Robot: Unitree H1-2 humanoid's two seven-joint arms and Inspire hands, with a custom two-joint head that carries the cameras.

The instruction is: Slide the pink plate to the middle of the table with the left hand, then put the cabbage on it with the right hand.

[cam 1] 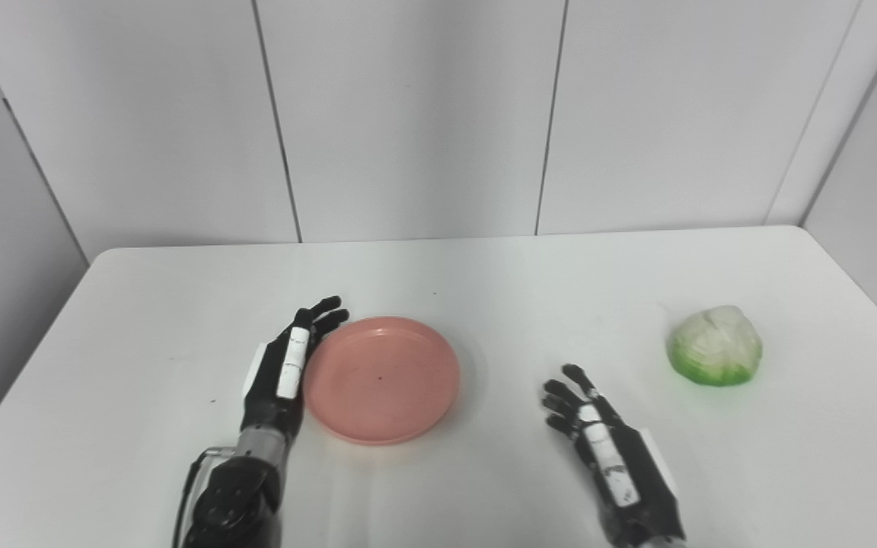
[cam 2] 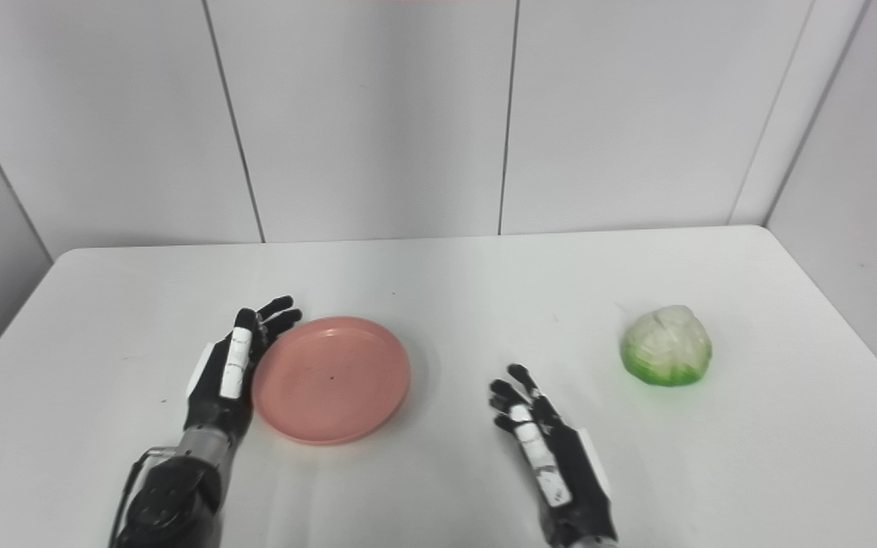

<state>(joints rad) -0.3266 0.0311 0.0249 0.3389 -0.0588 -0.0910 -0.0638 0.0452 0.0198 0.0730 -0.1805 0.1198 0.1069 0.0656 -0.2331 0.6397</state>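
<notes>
Left eye view shows my left hand (cam 1: 286, 369) standing on edge with fingers apart and holding nothing, its palm side set against the left rim of the pink plate (cam 1: 382, 379); whether the fingers truly touch the rim or sit a hair off it, I cannot tell. What could go wrong from here is mostly about the push: the plate is shallow and smooth on a slick white table (cam 1: 141, 320), so if I press only near the curled fingertips at its far-left edge, it may spin rather than slide straight, or my fingers may ride up over the low rim and slip across the top. A push carried too far would send it toward my right hand (cam 1: 610, 449), which rests low on the table to the plate's right, fingers spread and empty, with bare table between them. The plate looks near the middle already, perhaps a little to the left of it, so I judge little travel remains. The cabbage (cam 1: 715, 346) sits beyond and to the right of my right hand, well apart from the plate and near the table's right edge. It is rounded, so a clumsy reach could nudge it and roll it toward that edge before my fingers close.
</notes>
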